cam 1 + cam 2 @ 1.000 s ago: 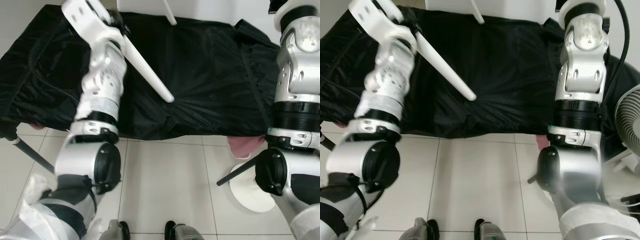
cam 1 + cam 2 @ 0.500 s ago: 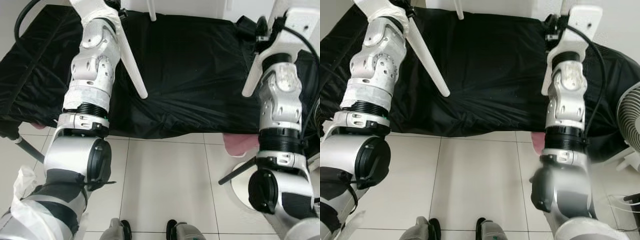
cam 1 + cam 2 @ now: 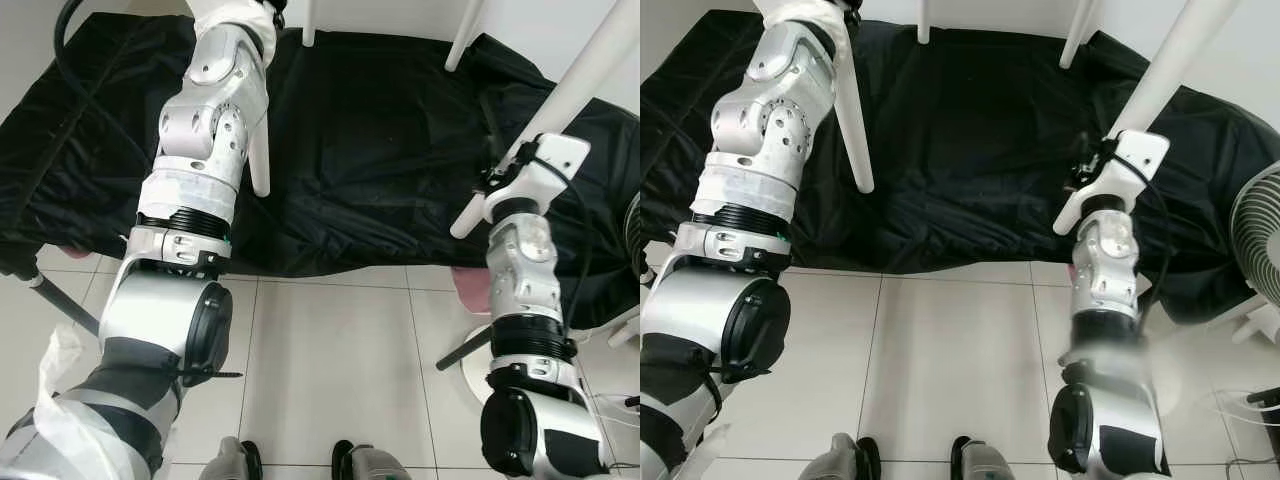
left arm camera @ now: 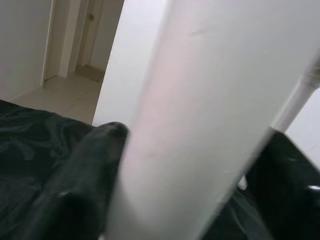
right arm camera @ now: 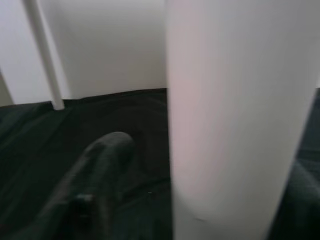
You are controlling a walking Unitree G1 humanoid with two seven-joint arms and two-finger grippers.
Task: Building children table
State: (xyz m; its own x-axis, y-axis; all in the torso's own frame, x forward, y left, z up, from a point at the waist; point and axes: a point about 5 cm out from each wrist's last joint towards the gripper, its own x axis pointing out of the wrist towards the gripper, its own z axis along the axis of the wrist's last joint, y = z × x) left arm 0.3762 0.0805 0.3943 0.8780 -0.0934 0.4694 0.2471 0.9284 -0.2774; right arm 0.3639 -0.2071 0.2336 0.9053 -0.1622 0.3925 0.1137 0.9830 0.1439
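Note:
A white children's table stands on a black cloth-covered surface (image 3: 380, 150), and its round white legs show. One leg (image 3: 259, 160) runs nearly straight down beside my raised left arm. In the left wrist view my left gripper (image 4: 167, 127) is shut on that leg (image 4: 200, 110), one black finger (image 4: 85, 185) pressed to its side. A second leg (image 3: 570, 95) slants up to the right, and my right gripper (image 3: 497, 183) is open around it near its lower end. Two further legs (image 3: 308, 25) (image 3: 466, 35) stand at the far edge.
A fan (image 3: 1255, 235) stands at the right, with a white round base (image 3: 482, 378) and a pink object (image 3: 470, 290) on the tiled floor below the cloth's edge. A black pole (image 3: 60, 305) slants at the left. My feet (image 3: 240, 465) show at the bottom.
The leg in my left gripper has swung from slanted to nearly upright. My right arm has come down and inward, and the leg between its open fingers now shows slanting up to the right.

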